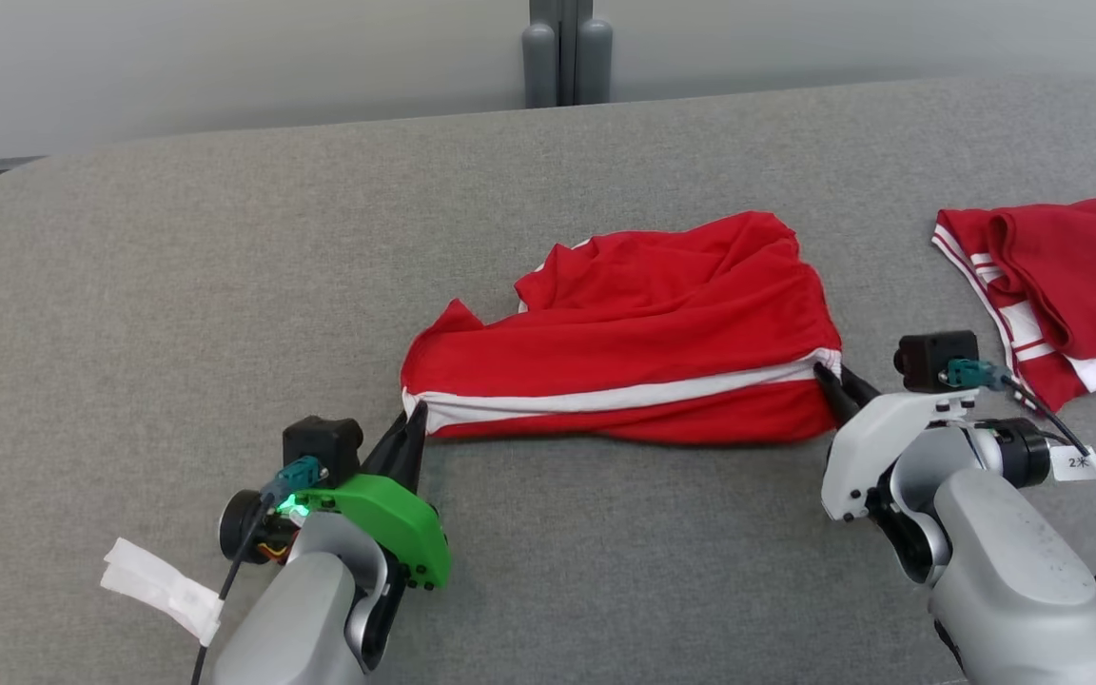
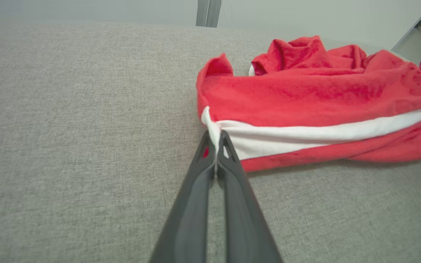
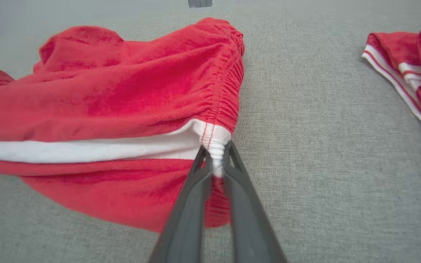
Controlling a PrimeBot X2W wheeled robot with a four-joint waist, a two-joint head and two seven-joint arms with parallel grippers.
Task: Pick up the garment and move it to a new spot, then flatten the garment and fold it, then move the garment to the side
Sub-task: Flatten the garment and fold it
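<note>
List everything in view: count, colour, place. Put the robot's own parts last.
red shorts: one, red with a white side stripe, crumpled at the middle of the surface
second garment: one, red with white stripes, at the surface's right edge
padded surface: one, grey fabric, under both garments
post: one, grey, behind the far edge
white tag: one, white, by the left arm's cable
left end effector: one, dark fingers on a green mount, shut on the shorts' left corner at the white stripe
right end effector: one, dark fingers on a white mount, shut on the waistband at the white stripe
</note>
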